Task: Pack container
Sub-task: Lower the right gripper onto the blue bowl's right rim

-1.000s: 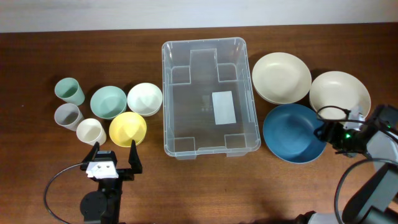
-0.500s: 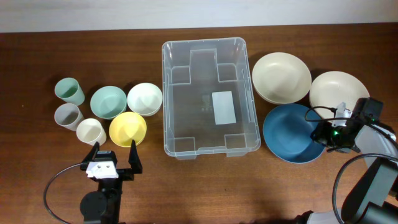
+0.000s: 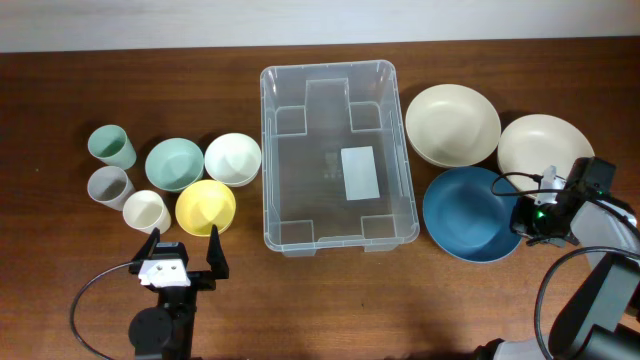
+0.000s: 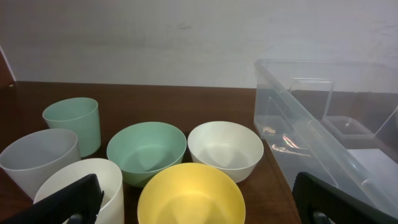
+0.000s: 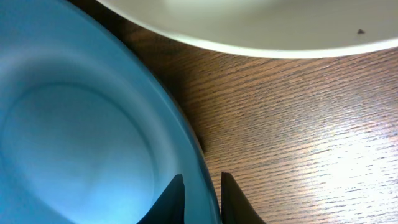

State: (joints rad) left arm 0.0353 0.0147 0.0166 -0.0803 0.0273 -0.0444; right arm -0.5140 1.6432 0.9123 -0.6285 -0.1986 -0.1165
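Note:
The clear plastic container stands empty in the middle of the table, also at the right of the left wrist view. My right gripper sits at the right rim of the blue bowl. In the right wrist view its fingers straddle that rim, one inside and one outside, and the right gripper is shut on the blue bowl. My left gripper stands open near the front edge, just in front of the yellow bowl, nothing between its fingers.
Two cream bowls lie behind the blue bowl. Left of the container are a green bowl, a white bowl, a green cup, a grey cup and a white cup.
My right gripper has shifted slightly at the blue bowl's right rim and its jaws have closed onto it. The left arm has not moved.

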